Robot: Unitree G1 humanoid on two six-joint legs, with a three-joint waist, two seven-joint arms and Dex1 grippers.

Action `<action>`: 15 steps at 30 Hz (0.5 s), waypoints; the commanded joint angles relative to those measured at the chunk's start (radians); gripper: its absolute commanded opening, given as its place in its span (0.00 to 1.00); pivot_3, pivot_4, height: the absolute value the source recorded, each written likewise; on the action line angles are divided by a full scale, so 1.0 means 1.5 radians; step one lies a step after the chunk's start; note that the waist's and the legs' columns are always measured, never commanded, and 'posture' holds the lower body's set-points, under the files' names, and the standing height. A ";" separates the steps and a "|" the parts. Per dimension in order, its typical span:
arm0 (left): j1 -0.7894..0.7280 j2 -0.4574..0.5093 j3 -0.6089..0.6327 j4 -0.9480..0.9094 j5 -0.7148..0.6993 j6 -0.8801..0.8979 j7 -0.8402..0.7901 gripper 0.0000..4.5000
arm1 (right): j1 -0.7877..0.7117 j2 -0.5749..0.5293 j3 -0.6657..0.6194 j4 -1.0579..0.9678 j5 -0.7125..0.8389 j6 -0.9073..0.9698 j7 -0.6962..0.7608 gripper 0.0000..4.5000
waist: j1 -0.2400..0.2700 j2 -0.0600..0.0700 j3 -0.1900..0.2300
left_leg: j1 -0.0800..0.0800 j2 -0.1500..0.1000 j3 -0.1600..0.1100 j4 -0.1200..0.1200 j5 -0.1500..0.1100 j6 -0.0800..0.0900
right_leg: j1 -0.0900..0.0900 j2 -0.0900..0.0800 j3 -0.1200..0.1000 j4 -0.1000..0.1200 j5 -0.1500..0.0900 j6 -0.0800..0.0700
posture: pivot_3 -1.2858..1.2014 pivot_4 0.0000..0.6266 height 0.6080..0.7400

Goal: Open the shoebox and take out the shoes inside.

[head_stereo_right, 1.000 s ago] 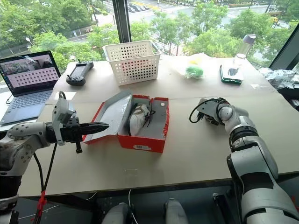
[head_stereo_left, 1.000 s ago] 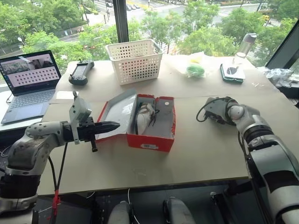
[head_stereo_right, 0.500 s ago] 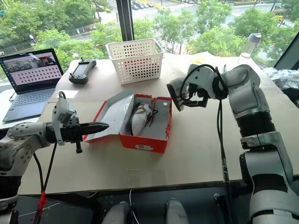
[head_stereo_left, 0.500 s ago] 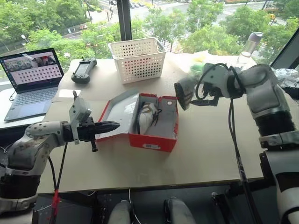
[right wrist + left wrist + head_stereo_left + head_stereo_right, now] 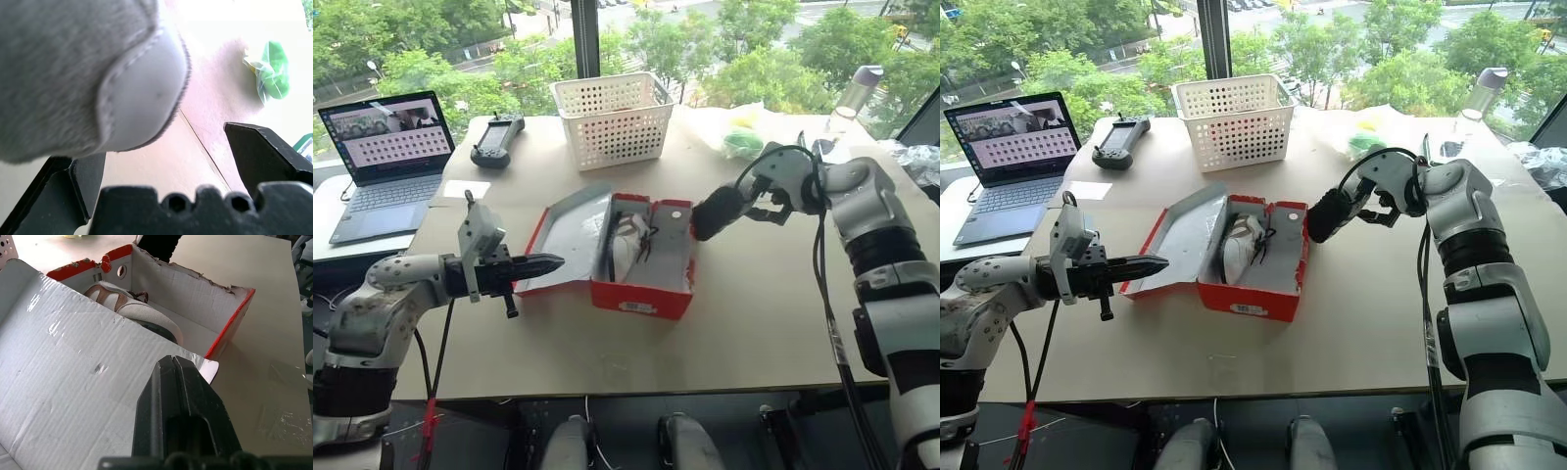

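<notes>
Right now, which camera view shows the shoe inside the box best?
The left wrist view: the shoe lies close, its side visible inside the open shoebox. Both eye views show it smaller, from above.

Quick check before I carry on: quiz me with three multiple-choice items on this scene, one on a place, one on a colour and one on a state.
1. Where does the white basket stand?
A. Inside the shoebox
B. Beyond the shoebox, toward the window
C. On the laptop

2. What colour are the shoebox's outer walls?
A. Red
B. Blue
C. Green

3. How is the shoebox's lid?
A. Shut flat on the box
B. Taken off and set in the basket
C. Swung open toward the robot's left

Answers: 1 B, the basket stands on the table farther back than the box. 2 A, the front wall is red. 3 C, the lid's grey inside faces up beside the box.
</notes>
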 commanded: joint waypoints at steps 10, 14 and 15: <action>-0.012 0.007 0.012 -0.014 -0.006 0.003 0.002 0.00 | 0.027 -0.045 -0.006 -0.002 -0.006 -0.040 0.002 0.99 | -0.010 0.000 0.000 | 0.000 0.000 -0.001 0.001 0.001 -0.001 | 0.001 0.000 0.000 0.001 -0.001 0.004 | 0.52 0.24 0.95; -0.012 0.005 0.011 -0.014 -0.006 0.003 0.004 0.00 | 0.021 -0.138 0.030 0.014 -0.094 -0.064 -0.091 0.99 | 0.003 0.001 0.000 | -0.001 -0.001 0.000 0.001 0.001 -0.001 | 0.000 -0.001 0.000 0.001 -0.001 0.003 | 0.52 0.24 0.95; -0.012 0.004 0.011 -0.014 -0.005 0.003 0.005 0.00 | 0.017 -0.146 0.030 0.015 -0.099 -0.064 -0.104 0.99 | 0.003 0.001 0.001 | -0.001 -0.001 0.000 0.001 0.000 -0.001 | 0.000 -0.001 0.000 0.000 -0.001 0.003 | 0.52 0.24 0.95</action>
